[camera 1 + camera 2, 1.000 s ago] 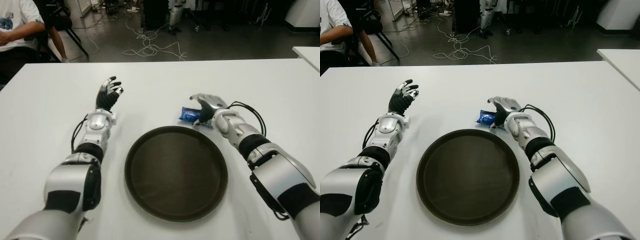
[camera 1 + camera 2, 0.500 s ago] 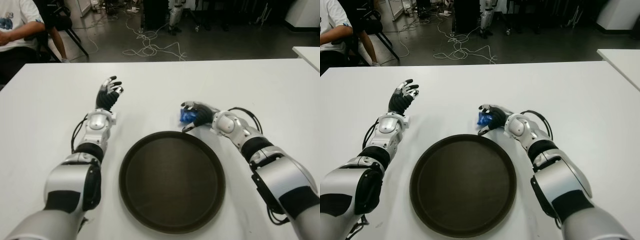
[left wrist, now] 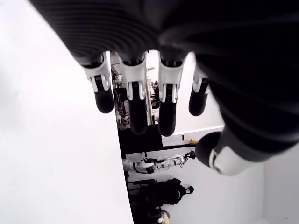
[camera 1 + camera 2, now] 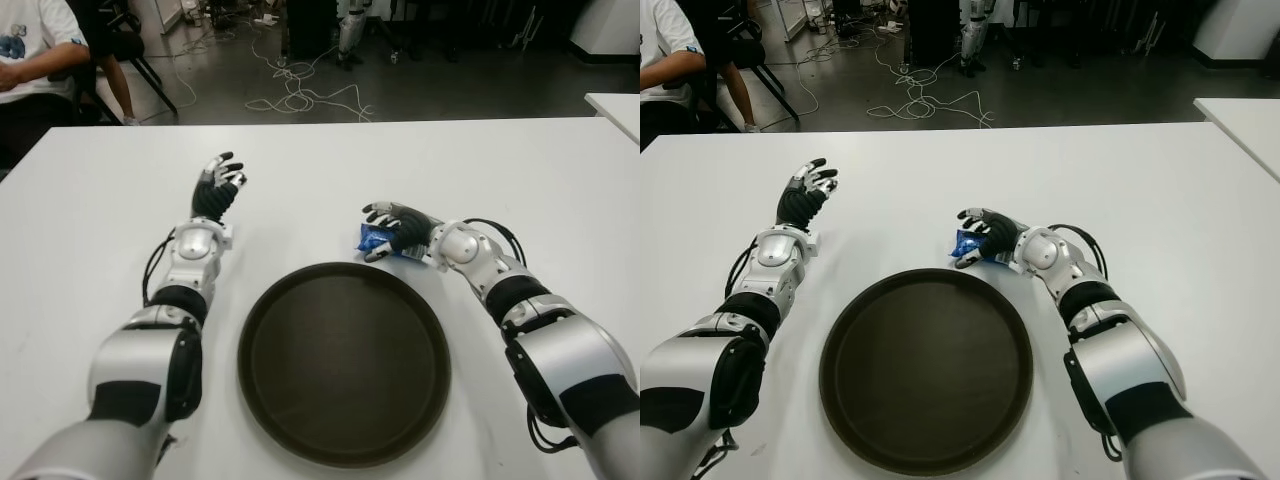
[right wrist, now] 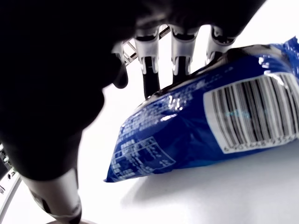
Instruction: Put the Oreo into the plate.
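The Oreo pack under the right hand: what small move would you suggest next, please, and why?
Probably curl the right hand firmly around the Oreo pack before lifting. The fingers drape over it while it lies on the white table just beyond the plate; a grasp looks unfinished. The left hand shows left of the plate.

A robotics lab or workshop: a plain white desk (image 4: pixel 90 200) stands on a dark bare floor (image 4: pixel 420 90) strewn with loose white cables (image 4: pixel 300 95), a person (image 4: pixel 30 55) sits on a chair at the far left, and robot legs (image 4: pixel 350 30) stand behind.
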